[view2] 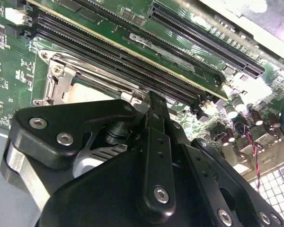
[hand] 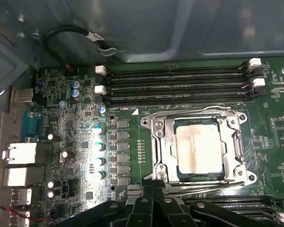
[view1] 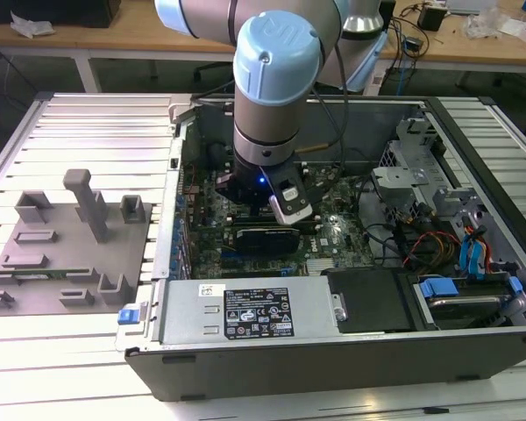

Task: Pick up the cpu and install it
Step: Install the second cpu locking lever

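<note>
The cpu, a small square chip with a pale silver top, lies flat inside the metal socket frame on the green motherboard. In the second wrist view its pale top shows just past the gripper body. My gripper hangs low over the board at the socket's edge, beside the chip and off it. Its fingers are drawn together with nothing between them. In the exterior view the arm's wrist reaches down into the open computer case.
Black memory slots run along one side of the socket. A grey tray with upright fixtures sits at the exterior view's left. Inside the case are a power supply, an expansion card and loose cables.
</note>
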Action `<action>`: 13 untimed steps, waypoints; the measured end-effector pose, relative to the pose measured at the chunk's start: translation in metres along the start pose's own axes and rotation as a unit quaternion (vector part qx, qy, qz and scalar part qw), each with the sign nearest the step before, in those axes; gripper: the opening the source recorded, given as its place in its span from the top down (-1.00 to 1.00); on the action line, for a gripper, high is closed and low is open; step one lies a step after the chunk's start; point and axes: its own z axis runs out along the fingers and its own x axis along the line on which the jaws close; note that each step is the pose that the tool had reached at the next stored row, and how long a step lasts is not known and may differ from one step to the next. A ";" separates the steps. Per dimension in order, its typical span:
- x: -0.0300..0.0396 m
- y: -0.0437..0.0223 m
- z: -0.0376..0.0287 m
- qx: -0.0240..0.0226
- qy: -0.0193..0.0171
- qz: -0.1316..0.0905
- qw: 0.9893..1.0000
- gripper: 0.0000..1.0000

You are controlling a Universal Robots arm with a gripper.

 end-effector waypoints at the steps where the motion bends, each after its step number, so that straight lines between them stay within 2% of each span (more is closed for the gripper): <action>1: 0.0000 -0.0001 0.0005 0.000 0.000 0.000 1.000 0.79; 10: -0.0001 -0.0013 0.0013 -0.001 0.000 0.002 1.000 0.79; 13: -0.0002 -0.0023 0.0007 -0.003 0.000 0.002 1.000 0.79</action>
